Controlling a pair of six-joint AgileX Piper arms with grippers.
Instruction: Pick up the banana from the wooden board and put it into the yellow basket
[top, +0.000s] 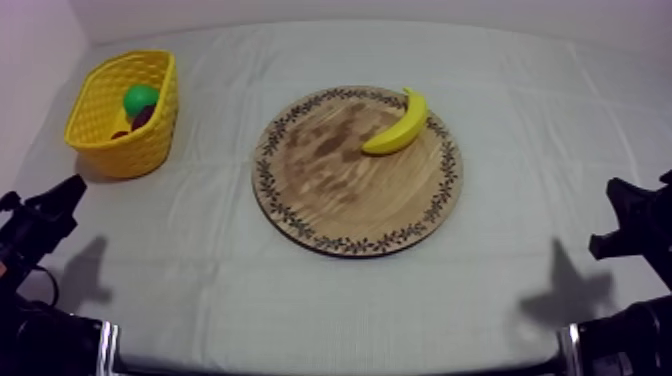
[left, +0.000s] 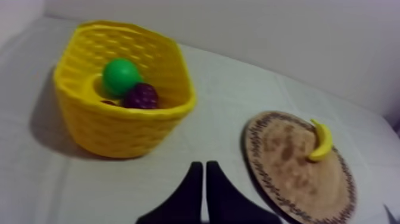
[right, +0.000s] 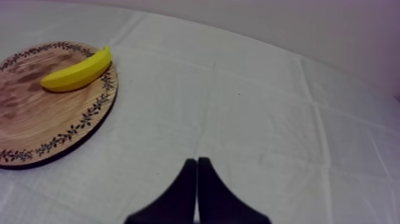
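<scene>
Resting on the upper-right rim of the wooden board (top: 340, 190), mid-frame, the banana (top: 397, 127) lies free. The yellow basket (top: 130, 150) stands at upper left. The left gripper (left: 200, 165) and right gripper (right: 196, 161) each form a narrow wedge, holding nothing.

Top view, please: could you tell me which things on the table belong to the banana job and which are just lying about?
For the job: banana; wooden board that it lies on; yellow basket.
Just lying about: green fruit and bunch of grapes, both inside the basket.
</scene>
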